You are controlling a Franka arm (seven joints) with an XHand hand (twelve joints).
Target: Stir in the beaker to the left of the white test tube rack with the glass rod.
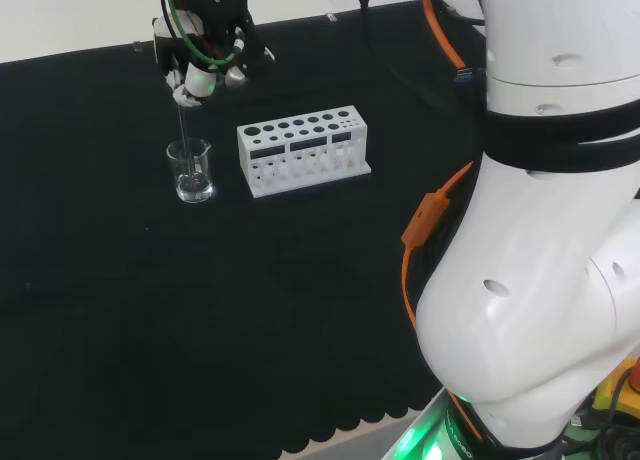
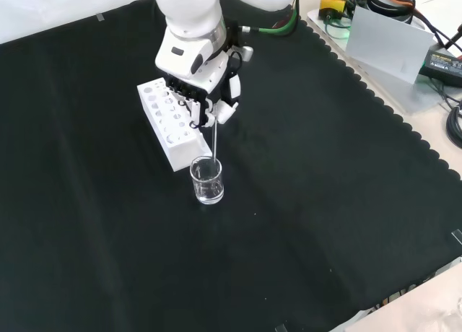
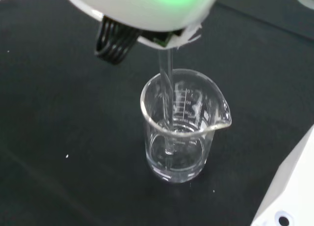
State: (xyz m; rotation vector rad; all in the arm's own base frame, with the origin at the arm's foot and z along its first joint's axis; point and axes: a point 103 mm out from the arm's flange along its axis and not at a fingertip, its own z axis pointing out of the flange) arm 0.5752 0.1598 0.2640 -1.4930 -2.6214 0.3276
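The hand (image 1: 212,42) hangs above the beaker (image 1: 190,170) with its fingers curled round the top of the glass rod (image 1: 183,125), pinching it so that the rod hangs close to upright. The beaker stands on the black surface (image 1: 200,310) just to the left of the white rack (image 1: 303,150) in the head view; in the front view it sits just in front of the rack's near end.

The wrist view shows the rod (image 3: 166,96) passing down inside the rim of the beaker (image 3: 182,130), its lower end reaching a shallow layer of clear liquid near the bottom. So the pick-up and the lowering look finished: the rod is in the right vessel and its tip seems to be in the liquid.

What is left, as I judge it, is the stirring itself, circling the tip round inside the glass without knocking the wall or tipping the beaker. Whether any stirring has been done cannot be told from these views.
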